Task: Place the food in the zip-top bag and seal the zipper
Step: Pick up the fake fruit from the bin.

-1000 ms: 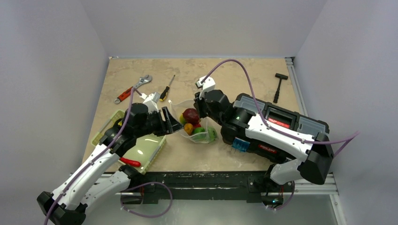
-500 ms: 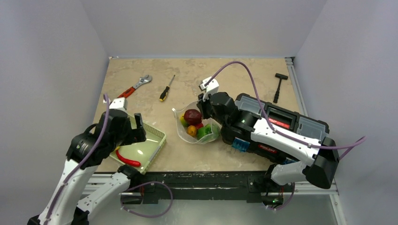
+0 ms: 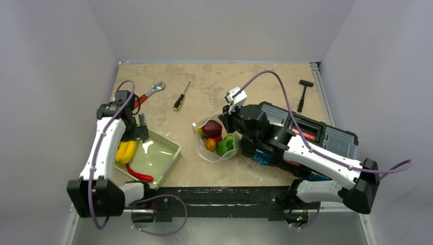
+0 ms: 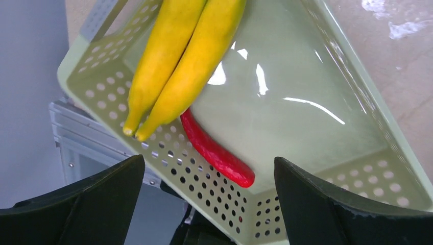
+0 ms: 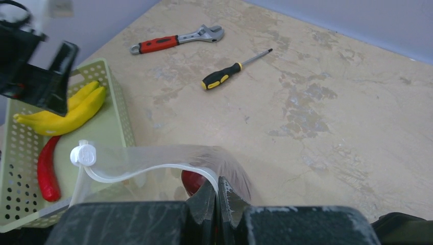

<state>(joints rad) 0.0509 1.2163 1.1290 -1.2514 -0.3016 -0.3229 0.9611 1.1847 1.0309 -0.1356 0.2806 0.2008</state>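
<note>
On the tabletop (image 3: 255,81), a black toolbox (image 3: 306,130) sits to the right and a green basket (image 3: 171,153) to the left, with the bag (image 3: 209,154) between them. The right tool (image 5: 217,189) is clenched on the bag's zipper (image 5: 153,171) edge. The left tool (image 4: 208,163) hangs released above the basket. Most of the food (image 3: 212,127) lies inside the bag. The bananas (image 3: 125,151) and chilli (image 3: 139,175) lie in the basket.

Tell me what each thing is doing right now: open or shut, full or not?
zip-top bag, mouth open, food inside.
right gripper, shut on the bag's rim.
left gripper, open, above the basket.
basket, holds bananas and a chilli.
toolbox, lid shut.
</note>
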